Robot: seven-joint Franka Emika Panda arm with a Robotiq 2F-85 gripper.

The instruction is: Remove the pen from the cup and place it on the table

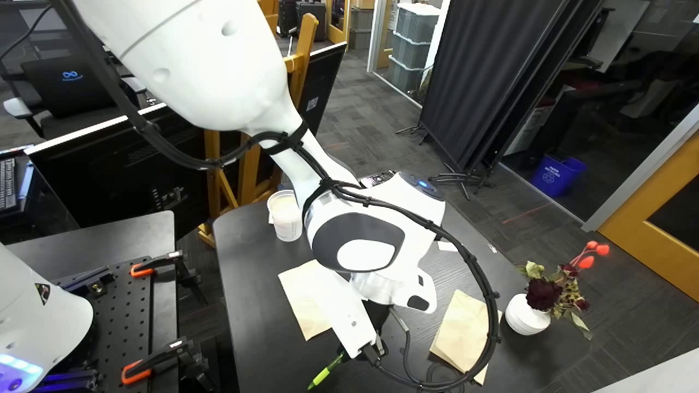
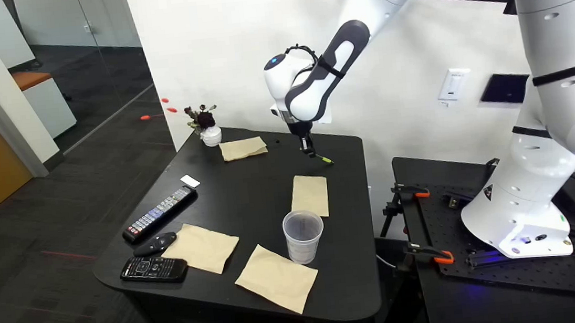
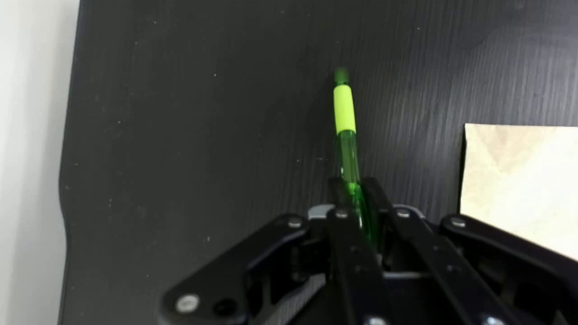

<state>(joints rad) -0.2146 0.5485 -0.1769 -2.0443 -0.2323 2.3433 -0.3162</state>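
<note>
Pen (image 3: 348, 146) juts out from the gripper (image 3: 355, 185), jaws clenched on its sides.

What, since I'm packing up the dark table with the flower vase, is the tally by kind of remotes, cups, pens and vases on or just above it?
Remotes: 3
Cups: 1
Pens: 1, held in the jaws
Vases: 1, with flowers
Total: 6
</note>
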